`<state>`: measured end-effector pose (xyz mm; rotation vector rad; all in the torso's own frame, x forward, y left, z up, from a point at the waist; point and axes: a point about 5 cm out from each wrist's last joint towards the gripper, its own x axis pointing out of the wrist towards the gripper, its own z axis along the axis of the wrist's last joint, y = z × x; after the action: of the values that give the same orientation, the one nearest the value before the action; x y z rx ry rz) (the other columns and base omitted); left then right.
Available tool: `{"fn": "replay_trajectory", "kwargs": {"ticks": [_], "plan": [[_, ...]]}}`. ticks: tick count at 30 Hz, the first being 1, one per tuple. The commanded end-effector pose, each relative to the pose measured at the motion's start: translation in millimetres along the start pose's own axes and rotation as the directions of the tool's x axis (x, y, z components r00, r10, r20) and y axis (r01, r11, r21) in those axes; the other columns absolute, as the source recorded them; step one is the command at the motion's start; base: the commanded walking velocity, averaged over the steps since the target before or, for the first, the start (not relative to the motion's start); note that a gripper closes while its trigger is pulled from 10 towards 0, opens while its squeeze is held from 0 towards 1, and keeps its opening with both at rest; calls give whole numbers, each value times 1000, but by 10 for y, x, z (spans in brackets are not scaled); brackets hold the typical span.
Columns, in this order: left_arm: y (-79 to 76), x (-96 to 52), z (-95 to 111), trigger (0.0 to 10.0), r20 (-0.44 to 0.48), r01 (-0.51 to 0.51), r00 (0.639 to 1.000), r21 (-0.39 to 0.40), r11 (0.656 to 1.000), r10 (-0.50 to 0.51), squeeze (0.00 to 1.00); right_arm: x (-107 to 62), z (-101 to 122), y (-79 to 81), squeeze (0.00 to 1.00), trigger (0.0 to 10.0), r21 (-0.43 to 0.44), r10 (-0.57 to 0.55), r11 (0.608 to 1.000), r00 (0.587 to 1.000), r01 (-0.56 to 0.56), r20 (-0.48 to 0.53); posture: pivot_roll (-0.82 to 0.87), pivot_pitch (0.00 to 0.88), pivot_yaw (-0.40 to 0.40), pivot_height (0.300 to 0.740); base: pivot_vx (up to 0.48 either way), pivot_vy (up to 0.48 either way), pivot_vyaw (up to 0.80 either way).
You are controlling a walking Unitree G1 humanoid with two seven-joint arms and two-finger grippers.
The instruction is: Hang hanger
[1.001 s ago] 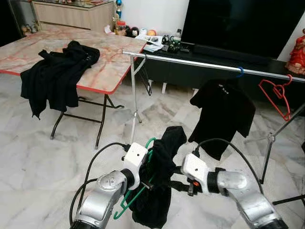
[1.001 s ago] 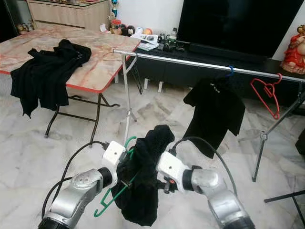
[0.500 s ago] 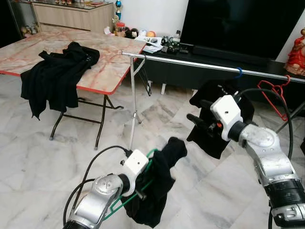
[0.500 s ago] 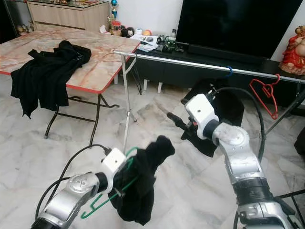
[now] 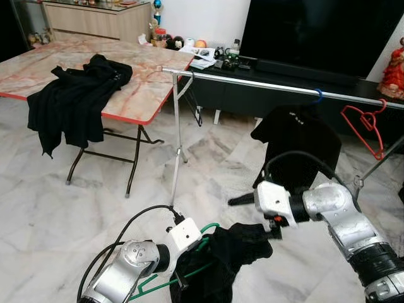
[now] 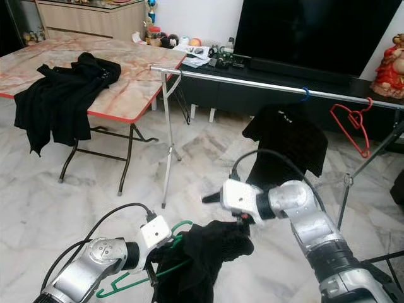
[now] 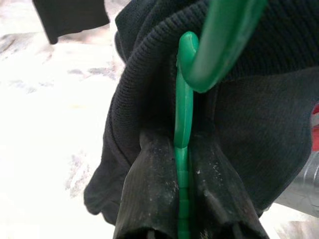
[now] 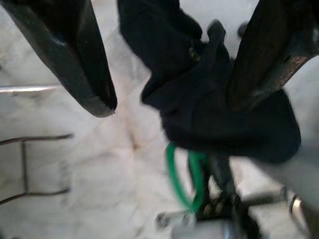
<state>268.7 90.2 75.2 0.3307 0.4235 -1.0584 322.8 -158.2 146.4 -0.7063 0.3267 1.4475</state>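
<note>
A green hanger (image 5: 209, 227) carries a bunched black garment (image 5: 238, 251) low over the floor. My left gripper (image 7: 183, 199) is shut on the hanger's shaft, and the garment is draped around its fingers. The right gripper (image 8: 169, 102) is open, its two fingers spread wide on either side of the garment's top fold; one finger (image 8: 259, 59) lies against the cloth. In the eye views the right gripper (image 5: 254, 218) is just above and to the right of the garment. The silver clothes rail (image 5: 252, 82) runs across well above and beyond both grippers.
A black T-shirt (image 5: 297, 145) on a blue hanger and a bare red hanger (image 5: 366, 123) hang on the rail. The rail's stand (image 5: 176, 139) is ahead on the left. A marble-top folding table (image 5: 145, 82) with black clothing (image 5: 76, 95) is at far left.
My right gripper has risen a little from beside the garment to its top. The left arm has sunk lower with hanger and garment.
</note>
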Motion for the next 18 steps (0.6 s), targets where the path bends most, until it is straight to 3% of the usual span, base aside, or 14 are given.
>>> {"fn": "replay_trajectory", "kwargs": {"ticks": [1, 3, 4, 5, 6, 9, 10, 11, 12, 16, 18], "plan": [[2, -3, 146, 10000, 39, 12, 999, 63, 998, -14, 0, -23, -79, 18, 0, 10000, -11, 22, 1000, 998, -23, -60, 166, 0, -105, 740, 0, 0, 0], [10, -9, 156, 10000, 37, 16, 999, 68, 998, -18, 0, -1, -104, 41, 0, 10000, -3, 43, 999, 997, -43, -59, 166, 0, -105, 740, 0, 0, 0], [11, -12, 163, 10000, 37, 21, 999, 71, 997, -24, 0, 22, -127, 54, 408, 10000, 6, 51, 999, 997, -51, -57, 168, 0, -103, 740, 0, 0, 0], [11, -12, 163, 10000, 37, 21, 999, 71, 997, -24, 0, 22, -127, 54, 408, 10000, 6, 51, 999, 997, -51, -57, 168, 0, -103, 740, 0, 0, 0], [6, -12, 172, 10000, 38, 29, 999, 74, 997, -32, 0, 42, -159, 62, 1000, 10000, 8, 54, 999, 996, -53, -69, 172, 0, -98, 740, 0, 0, 0], [-7, -13, 189, 10000, 39, 44, 998, 78, 996, -47, 0, 69, -208, 71, 1000, 10000, -8, 50, 999, 994, -51, -94, 171, 0, -94, 740, 0, 0, 0], [-21, -14, 201, 10000, 39, 59, 997, 84, 995, -62, 0, 90, -214, 58, 184, 10000, 1, 35, 999, 996, -35, -88, 170, 0, -91, 740, 0, 0, 0], [-21, -14, 201, 10000, 39, 59, 997, 84, 995, -62, 0, 90, -214, 58, 184, 10000, 1, 35, 999, 996, -35, -88, 170, 0, -91, 740, 0, 0, 0], [-34, -13, 212, 10000, 38, 73, 996, 90, 993, -76, 0, 112, -220, 53, 0, 10000, -13, 30, 999, 995, -32, -92, 170, 0, -91, 740, 0, 0, 0], [-58, -6, 236, 10000, 35, 98, 994, 101, 990, -102, 0, 152, -316, 33, 0, 10000, -57, -4, 998, 980, -8, -197, 175, 0, -89, 740, 0, 0, 0], [-66, -5, 243, 10000, 34, 105, 993, 103, 989, -109, 0, 158, -322, 27, 0, 10000, -64, -11, 998, 979, -2, -203, 175, 0, -89, 740, 0, 0, 0]]}}
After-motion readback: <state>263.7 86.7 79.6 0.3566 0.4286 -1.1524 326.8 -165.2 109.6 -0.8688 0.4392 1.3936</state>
